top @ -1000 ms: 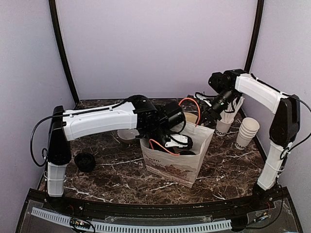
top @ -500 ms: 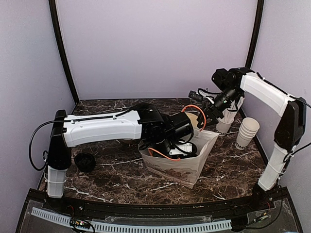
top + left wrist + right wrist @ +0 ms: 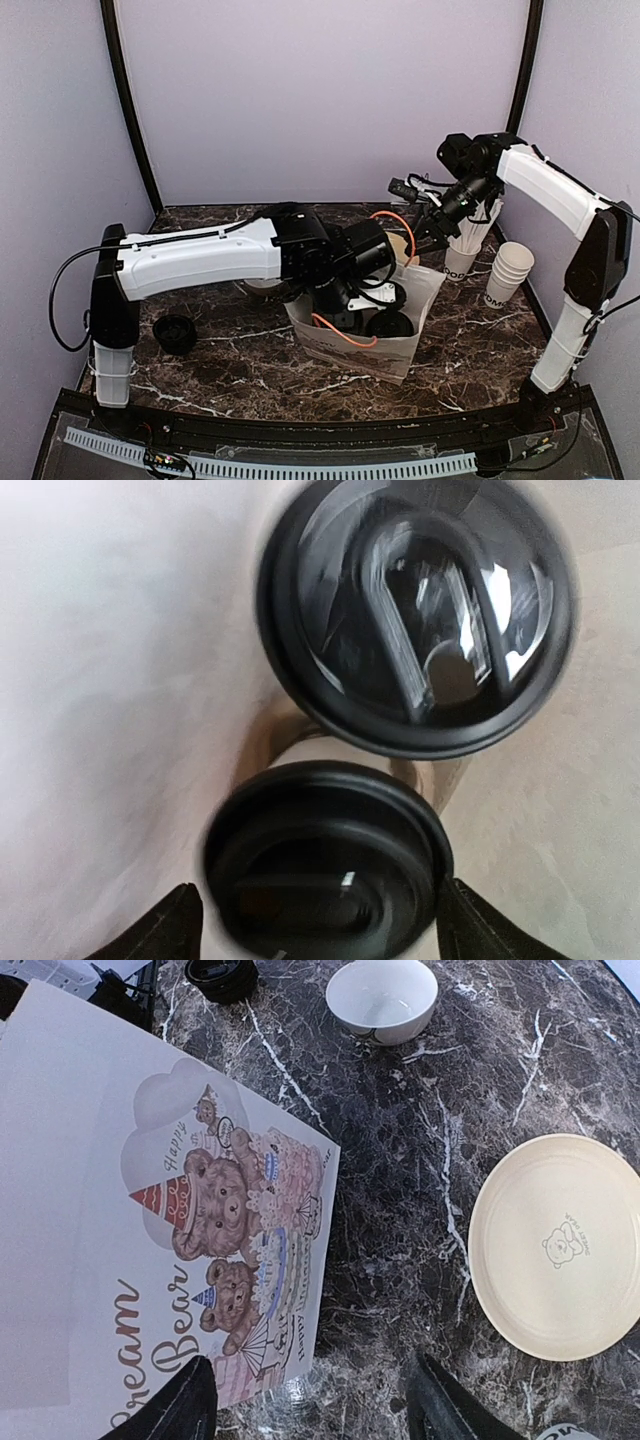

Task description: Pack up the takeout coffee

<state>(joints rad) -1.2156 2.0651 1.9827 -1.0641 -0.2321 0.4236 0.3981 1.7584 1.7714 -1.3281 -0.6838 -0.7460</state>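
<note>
Slightly higher in the bag (image 3: 345, 345) now, the left gripper (image 3: 325, 925) is spreading wide off the second cup (image 3: 320, 850) (first cup (image 3: 415, 610) just beyond it): packing is finishing.

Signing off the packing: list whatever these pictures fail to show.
Left wrist view: upper cup and lower cup show only blurred lids; walls and lettering hidden beneath.
Top view: left gripper fingertips hidden inside the paper bag, behind its own wrist.
Right wrist view: black object cut off by the top edge.
</note>
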